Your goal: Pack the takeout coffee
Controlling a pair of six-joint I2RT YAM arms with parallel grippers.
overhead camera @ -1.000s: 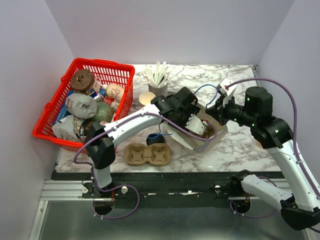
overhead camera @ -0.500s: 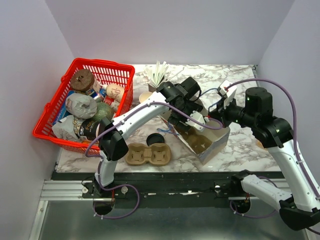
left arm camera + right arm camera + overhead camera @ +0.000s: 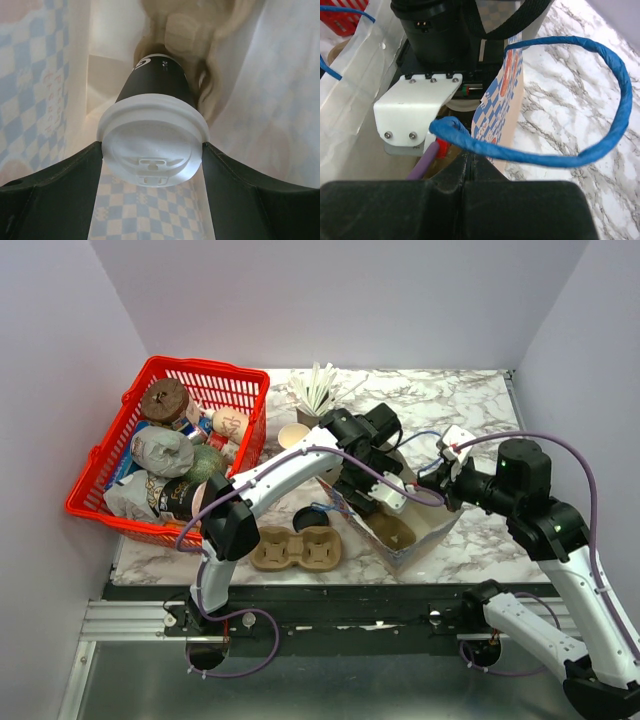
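Top view: paper bag (image 3: 437, 530) stands mid-tabletop (image 3: 480, 400), toward the near edge, with its mouth open upward. My left arm (image 3: 285, 468) reaches down into it, and I can't see the cup from here. Right gripper (image 3: 441, 480) is at the bag's right rim. Red basket (image 3: 245, 380), loaded, is at the left edge. Pulp carrier (image 3: 296, 548) is at the near edge, with a black lid (image 3: 309, 517) just beyond it.

Left wrist: takeout coffee (image 3: 159, 90) is inside the bag, with checkered walls on either side and its base against a pulp insert (image 3: 185, 30). Left gripper (image 3: 152, 152) straddles the white lid (image 3: 150, 125). Its fingers (image 3: 60, 200) are spread wide, both touching the rim and clamped on it.

Right wrist: my fingers are pressed together. Blue handle (image 3: 615, 100) crosses right at their tips; I can't tell if it's pinched
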